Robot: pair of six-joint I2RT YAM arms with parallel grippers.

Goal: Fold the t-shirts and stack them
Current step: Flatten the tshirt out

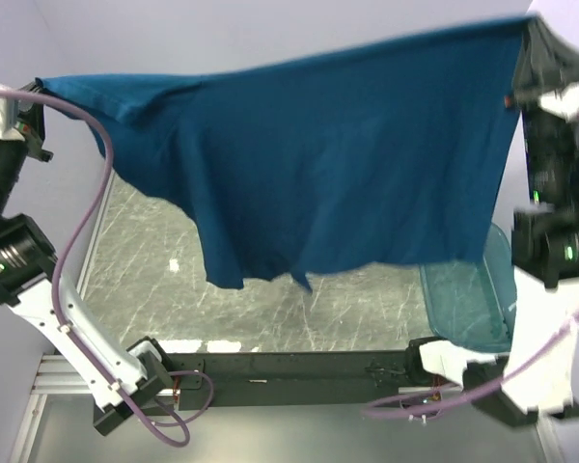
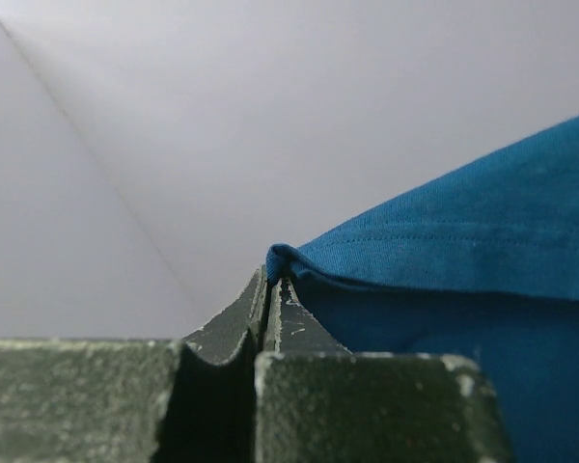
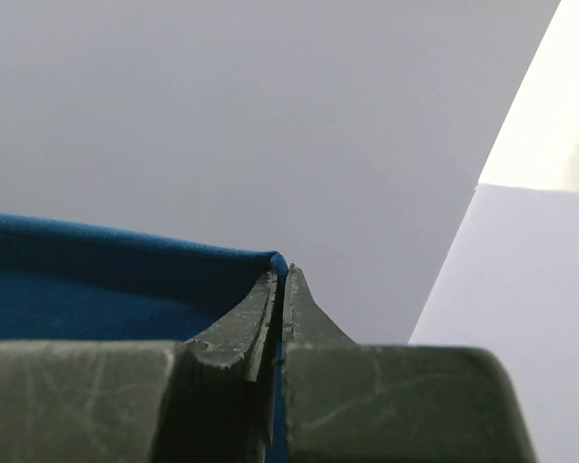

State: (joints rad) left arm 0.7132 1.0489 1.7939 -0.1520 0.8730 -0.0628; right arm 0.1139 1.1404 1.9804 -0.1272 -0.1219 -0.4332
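Two grippers hold one dark blue t-shirt point(image 1: 338, 164) stretched in the air above the table point(image 1: 145, 251).
One hemmed corner is pinched in the left gripper point(image 2: 270, 287), the opposite corner in the right gripper point(image 3: 281, 280), jaws pressed together on cloth; the shirt hangs as a sheet, its lower edge above a teal plastic tub point(image 1: 468, 299) at the table's right edge.

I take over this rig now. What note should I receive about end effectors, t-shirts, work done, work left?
Left end effector: shut on the upper edge of the blue t-shirt.
Right end effector: shut on the same edge, other end.
The shirt hangs spread between them over the table; teal tub at right.
Done: nothing folded in view.
Left: lay flat, fold, stack.
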